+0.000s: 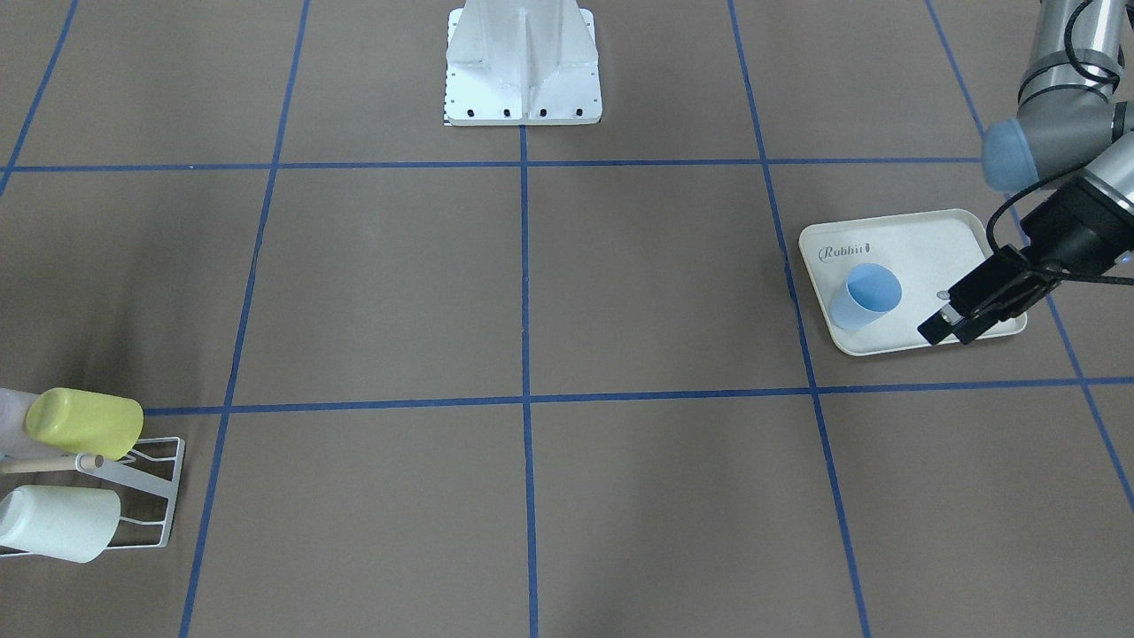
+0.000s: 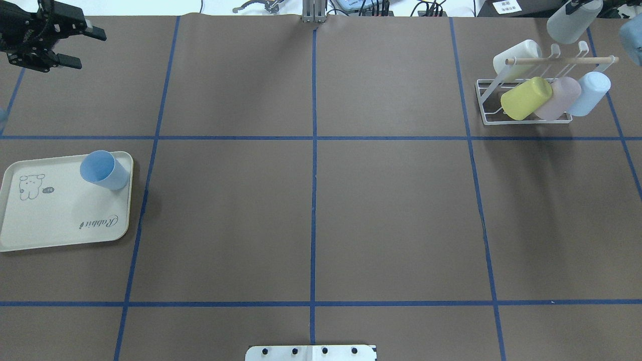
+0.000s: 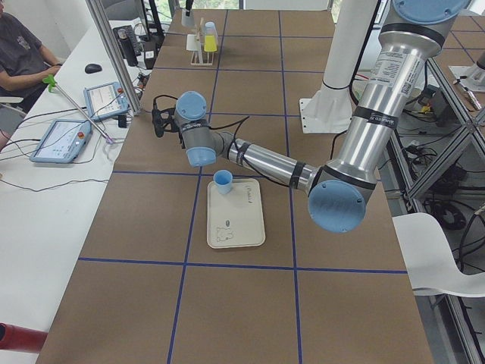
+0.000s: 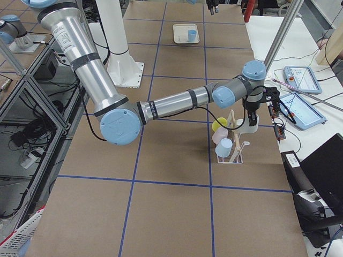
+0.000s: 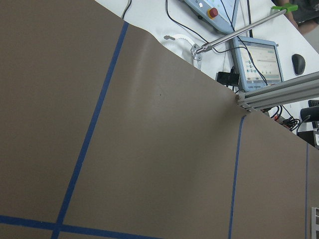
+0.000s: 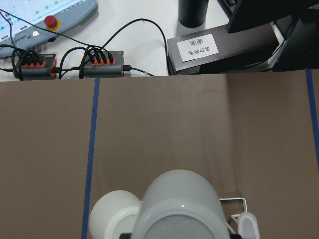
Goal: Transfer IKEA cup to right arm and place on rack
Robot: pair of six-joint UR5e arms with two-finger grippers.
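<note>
Pinch presumably light, rigid, slippery blue cup (image 2: 104,170) across rim wall with released left fingers (image 2: 67,62), noting right fingers (image 6: 127,235) clenched around grey cup (image 2: 572,22).

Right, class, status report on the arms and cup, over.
Left gripper open, empty. Right gripper shut on pale grey plastic cup at white wire rack. Four cups already racked.

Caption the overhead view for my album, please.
Open left gripper hovers beyond the blue cup on its tray; a grey cup hangs above the rack.
</note>
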